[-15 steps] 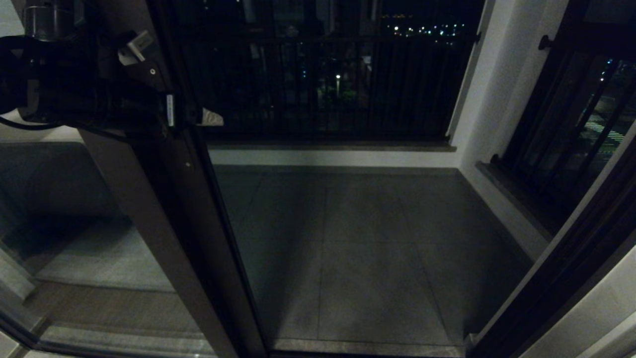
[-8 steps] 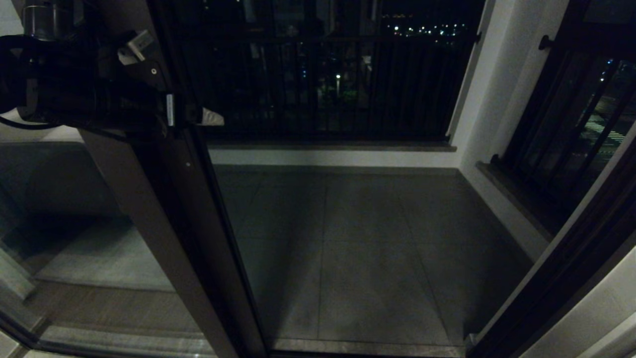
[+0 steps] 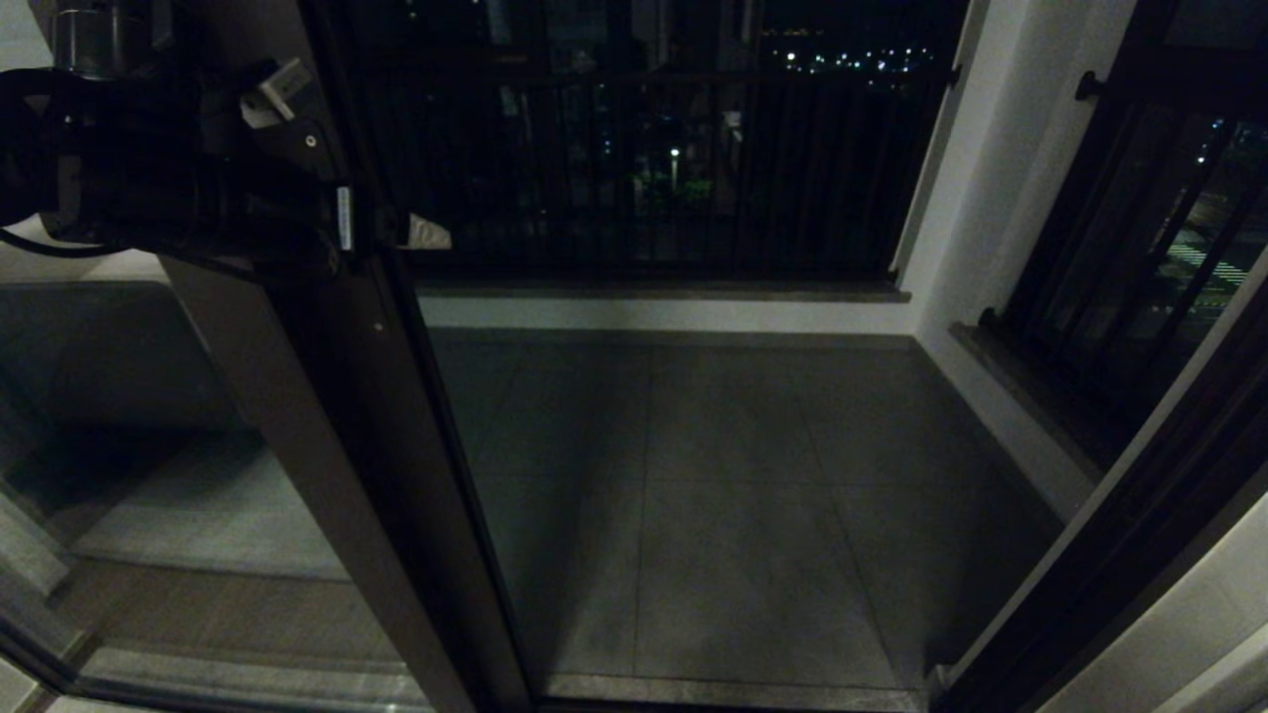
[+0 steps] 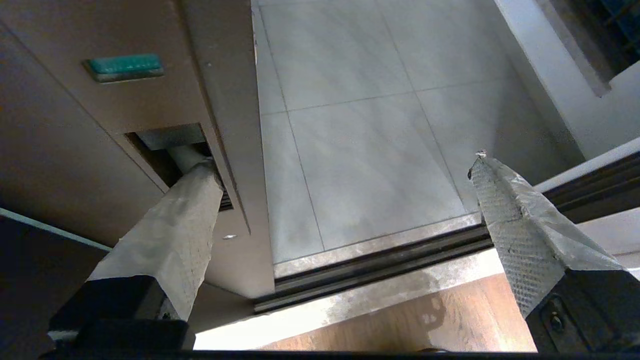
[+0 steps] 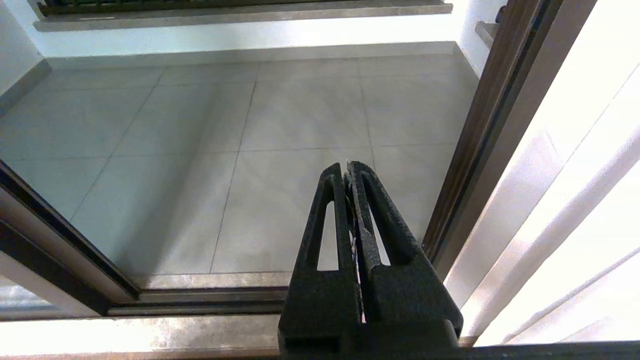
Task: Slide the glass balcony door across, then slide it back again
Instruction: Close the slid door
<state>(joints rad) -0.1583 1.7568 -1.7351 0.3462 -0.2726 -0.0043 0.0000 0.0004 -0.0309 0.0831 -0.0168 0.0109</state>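
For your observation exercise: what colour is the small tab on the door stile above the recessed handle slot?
Teal green tab, clearest in the left wrist view.

You see the door (image 4: 100,150) frame in dark brown, with a small teal-green tab (image 4: 124,66) above the slot where one grey, crumpled finger (image 4: 170,235) of the left gripper (image 4: 345,180) sits. Beyond the fingertips, the floor (image 4: 360,150) is pale grey tile with thin darker joints. Beneath the gripper runs a warm orange-brown wood strip (image 4: 400,325). The right gripper (image 5: 347,172) is matte black.
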